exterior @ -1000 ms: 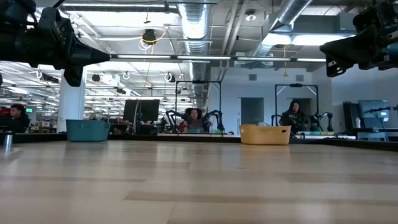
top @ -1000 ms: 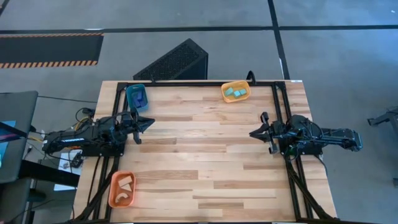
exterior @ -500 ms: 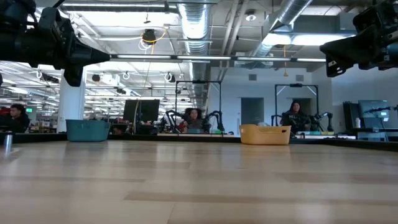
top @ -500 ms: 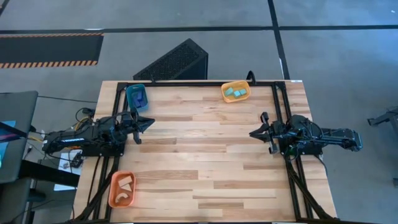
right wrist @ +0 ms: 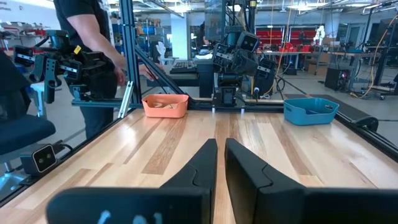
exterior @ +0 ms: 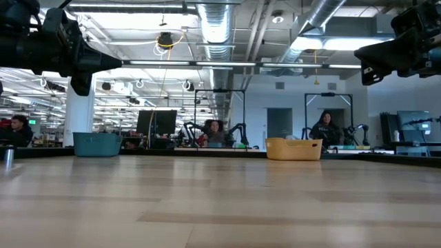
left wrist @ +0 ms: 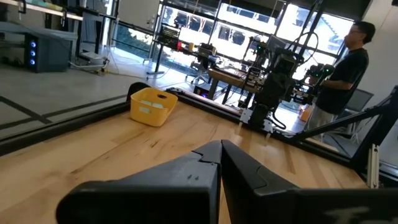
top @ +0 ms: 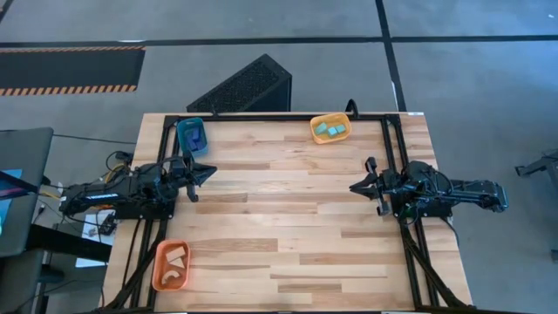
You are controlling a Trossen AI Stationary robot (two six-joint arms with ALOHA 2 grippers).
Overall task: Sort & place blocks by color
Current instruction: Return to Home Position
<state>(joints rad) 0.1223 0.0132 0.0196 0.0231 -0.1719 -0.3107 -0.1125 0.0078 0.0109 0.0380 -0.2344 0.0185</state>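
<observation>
The blocks lie inside three trays. Dark blue ones [top: 193, 137] sit in the teal tray [top: 185, 127] at the far left corner. Cyan cubes [top: 329, 130] sit in the yellow-orange tray [top: 317, 135] at the far edge. Tan wooden ones [top: 177, 260] sit in the orange tray [top: 159, 270] at the near left corner. My left gripper [top: 210, 172] hangs shut and empty over the table's left side, well above the wood [exterior: 118, 63]. My right gripper [top: 353, 186] hangs slightly open and empty over the right side, pointing toward the left arm.
Bare wooden tabletop [top: 279, 218] stretches between the two grippers. A black metal frame [top: 392, 148] borders the table. A dark slotted box [top: 244, 87] stands on the floor beyond the far edge. People stand past the table's sides [left wrist: 348, 68] [right wrist: 93, 43].
</observation>
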